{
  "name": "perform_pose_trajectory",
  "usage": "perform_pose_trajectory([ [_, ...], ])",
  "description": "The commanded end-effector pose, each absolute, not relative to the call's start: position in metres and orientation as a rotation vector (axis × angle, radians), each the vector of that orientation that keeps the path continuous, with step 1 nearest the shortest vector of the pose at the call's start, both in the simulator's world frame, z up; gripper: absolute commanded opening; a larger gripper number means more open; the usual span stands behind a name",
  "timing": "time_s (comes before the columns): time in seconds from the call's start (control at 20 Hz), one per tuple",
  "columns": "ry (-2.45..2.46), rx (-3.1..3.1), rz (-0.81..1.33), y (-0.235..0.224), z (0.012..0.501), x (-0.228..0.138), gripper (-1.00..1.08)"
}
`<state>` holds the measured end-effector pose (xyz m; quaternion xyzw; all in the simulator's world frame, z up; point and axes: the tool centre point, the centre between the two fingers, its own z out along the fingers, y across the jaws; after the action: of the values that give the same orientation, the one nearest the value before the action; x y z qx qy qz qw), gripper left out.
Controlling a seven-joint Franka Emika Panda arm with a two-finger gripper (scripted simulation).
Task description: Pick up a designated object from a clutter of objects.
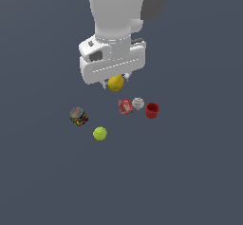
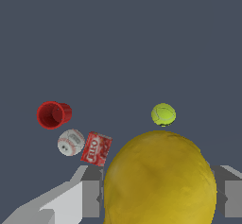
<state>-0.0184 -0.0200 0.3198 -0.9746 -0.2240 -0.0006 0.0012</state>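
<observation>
The designated object, a golden-yellow lemon [image 1: 116,83], hangs above the floor with my gripper [image 1: 115,82] shut on it; only its lower part shows under the white hand. In the wrist view the lemon [image 2: 159,178] fills the space between both grey fingers [image 2: 90,198]. The rest of the clutter of objects lies below: a yellow-green ball [image 1: 99,134], a multicoloured short can [image 1: 78,116], a red flat packet [image 1: 125,106], a grey-white ball [image 1: 138,103] and a red cup [image 1: 152,110].
The dark grey floor [image 1: 190,172] spreads all around. In the wrist view the red cup [image 2: 53,115], grey-white ball [image 2: 71,142] and red packet [image 2: 96,149] sit close together, and the yellow-green ball [image 2: 163,114] lies apart.
</observation>
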Motion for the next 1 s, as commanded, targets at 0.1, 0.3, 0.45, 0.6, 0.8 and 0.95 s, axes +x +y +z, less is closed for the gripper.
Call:
perform_pose_trajectory([
  [0.1, -0.704, -3.059, -0.001, -0.037, 0.356, -0.028, -1.0],
  [0.3, -0.703, -3.061, -0.001, -0.049, 0.38, -0.032, -1.0],
  [0.45, -0.703, -3.061, 0.0, -0.055, 0.392, -0.035, -1.0],
  [0.6, -0.703, -3.062, 0.0, -0.058, 0.399, -0.036, -1.0],
  [0.8, -0.703, -3.062, 0.0, -0.059, 0.401, -0.036, -1.0],
  [0.95, -0.703, -3.062, 0.0, -0.058, 0.398, -0.034, -1.0],
])
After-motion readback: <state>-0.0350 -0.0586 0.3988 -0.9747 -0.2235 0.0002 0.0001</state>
